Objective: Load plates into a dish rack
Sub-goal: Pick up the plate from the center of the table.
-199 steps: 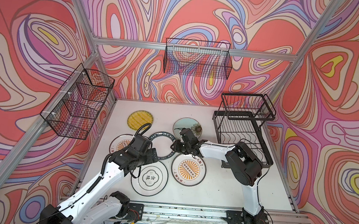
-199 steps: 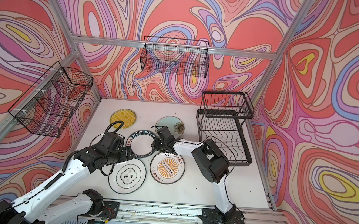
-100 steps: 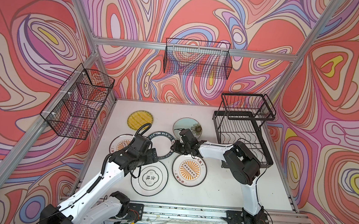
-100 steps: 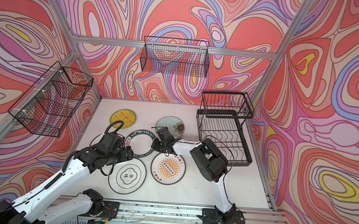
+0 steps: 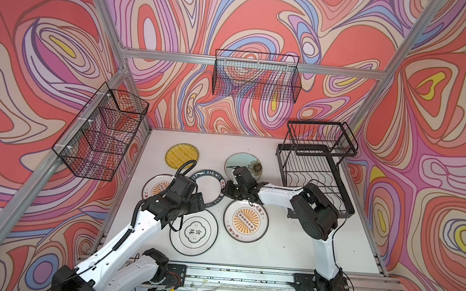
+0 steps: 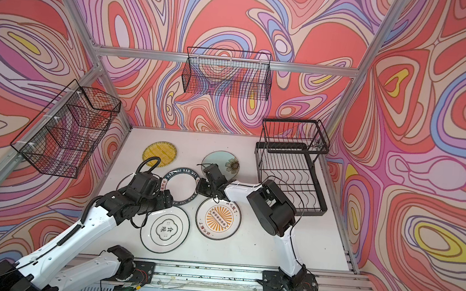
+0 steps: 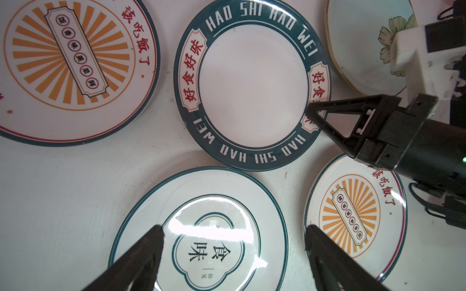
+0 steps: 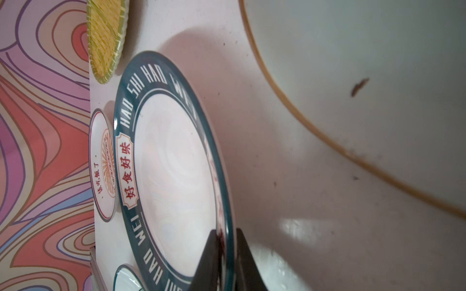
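Six plates lie flat on the white table (image 5: pixel 289 243). The lettered-rim plate (image 5: pixel 208 188) (image 7: pixel 252 85) sits in the middle, and my right gripper (image 5: pixel 226 193) (image 8: pixel 228 241) is shut on its right rim, one finger on each face. My left gripper (image 5: pixel 198 200) (image 7: pixel 234 231) hangs open above the Chinese-character plate (image 5: pixel 194 232) (image 7: pixel 209 247), touching nothing. The yellow plate (image 5: pixel 182 155) and pale green plate (image 5: pixel 241 164) lie further back. One sunburst plate (image 5: pixel 154 187) is partly hidden under my left arm; the other sunburst plate (image 5: pixel 245 220) is near the front. The dish rack (image 5: pixel 316 170) stands at the right.
Black mesh baskets hang on the left wall (image 5: pixel 100 131) and the back wall (image 5: pixel 256 76). The metal rail (image 5: pixel 243 276) carrying both arm bases runs along the table's front edge. My right arm's elbow (image 5: pixel 315 214) sits close in front of the rack.
My right gripper's jaws have closed onto the rim of the lettered-rim plate. The left arm has hardly moved.
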`<state>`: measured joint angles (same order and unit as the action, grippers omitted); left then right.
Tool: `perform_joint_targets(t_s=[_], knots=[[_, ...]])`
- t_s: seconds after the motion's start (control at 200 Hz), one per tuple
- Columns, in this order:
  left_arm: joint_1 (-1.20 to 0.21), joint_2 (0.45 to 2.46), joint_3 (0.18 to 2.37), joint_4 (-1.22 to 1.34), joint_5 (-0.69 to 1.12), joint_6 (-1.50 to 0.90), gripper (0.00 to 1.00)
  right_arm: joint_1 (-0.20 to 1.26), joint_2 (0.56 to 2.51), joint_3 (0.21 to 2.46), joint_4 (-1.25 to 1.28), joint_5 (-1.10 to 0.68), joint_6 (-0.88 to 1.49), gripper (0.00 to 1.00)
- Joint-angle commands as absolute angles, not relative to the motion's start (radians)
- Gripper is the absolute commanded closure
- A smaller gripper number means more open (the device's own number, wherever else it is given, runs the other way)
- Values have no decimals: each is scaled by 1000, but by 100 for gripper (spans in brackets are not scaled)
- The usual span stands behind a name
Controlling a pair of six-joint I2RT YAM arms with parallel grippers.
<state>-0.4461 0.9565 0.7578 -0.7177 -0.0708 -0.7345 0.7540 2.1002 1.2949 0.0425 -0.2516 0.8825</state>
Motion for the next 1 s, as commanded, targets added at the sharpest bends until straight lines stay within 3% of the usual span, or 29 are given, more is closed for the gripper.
perform_joint_targets(t_s=[0.0,0.476,0.997], knots=[[-453,940,769,-756,-70,-741,10,762,2081,1278,1,-244,862,91],[-452,935,765,-729,-61,-764,11,755,2016,1241,33,-238,872,100],[-452,987,787,-711,-45,-748,11,711,1914,1181,92,-273,879,100]])
